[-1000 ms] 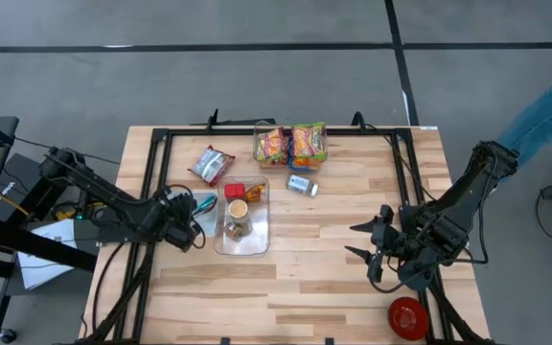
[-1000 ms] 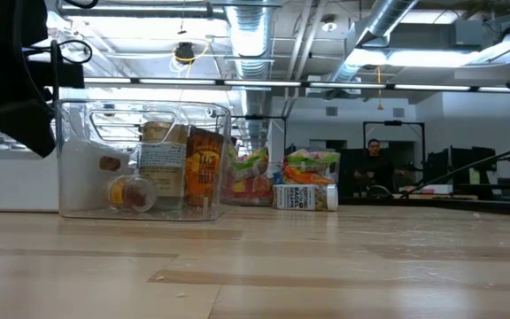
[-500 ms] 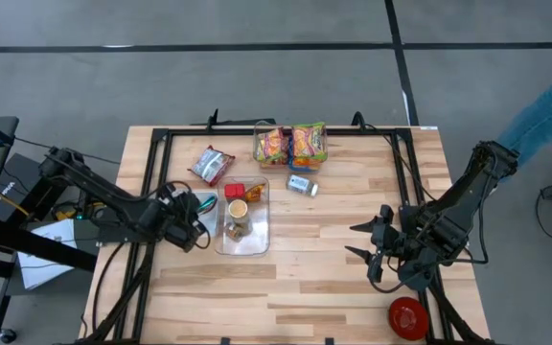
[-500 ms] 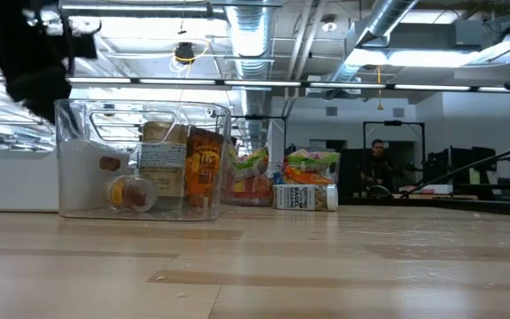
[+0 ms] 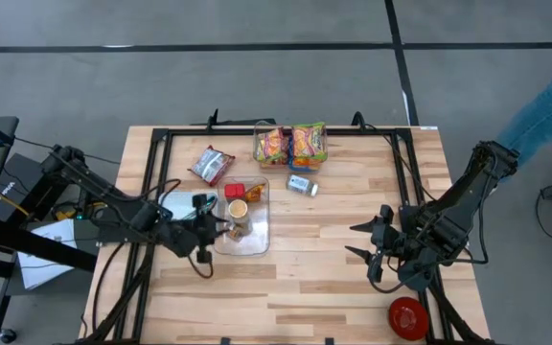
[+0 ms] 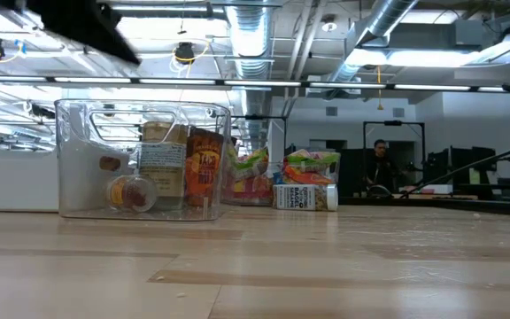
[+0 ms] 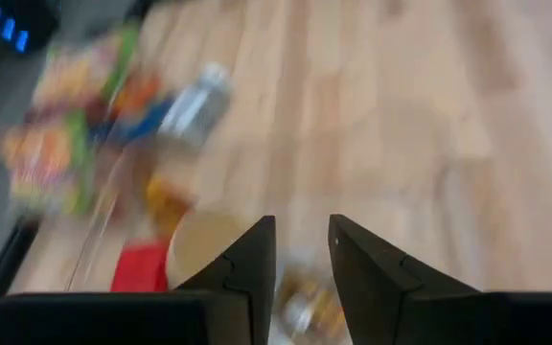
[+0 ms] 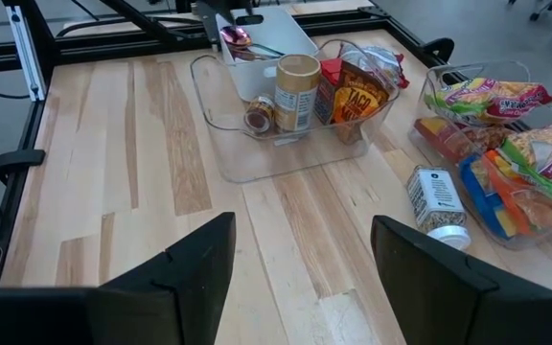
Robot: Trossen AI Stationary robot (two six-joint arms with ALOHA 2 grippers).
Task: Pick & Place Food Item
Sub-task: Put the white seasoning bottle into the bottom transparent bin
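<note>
Hovering at the left edge of the clear bin [image 5: 257, 241], the left gripper [image 5: 214, 230] is where we start: its fingers stand narrowly parted with nothing between them, and they point toward the bin's contents. Inside the bin we see a tan-lidded jar [image 5: 238, 208], a small jar lying on its side [image 5: 237, 229] and an orange-brown taco-seasoning packet [image 8: 359, 92] (the left wrist view is too smeared for finer detail).

Moving rightward, the loose food still outside the bin lies on the far side of it from that gripper: a red snack pouch [image 5: 212, 164] up beside the bin's far-left corner, two bright chip bags [image 5: 290, 144] at the table's back edge, and a small white canister [image 5: 302, 185] lying on its side just past the bin's right corner, its long axis running roughly along the table's width.

Farthest right, the right gripper [image 5: 369, 251] waits well apart over bare wood, fingers spread wide and empty. We judge the left arm nearer to the bin; the canister sits between the two arms but slightly closer to the right.
</note>
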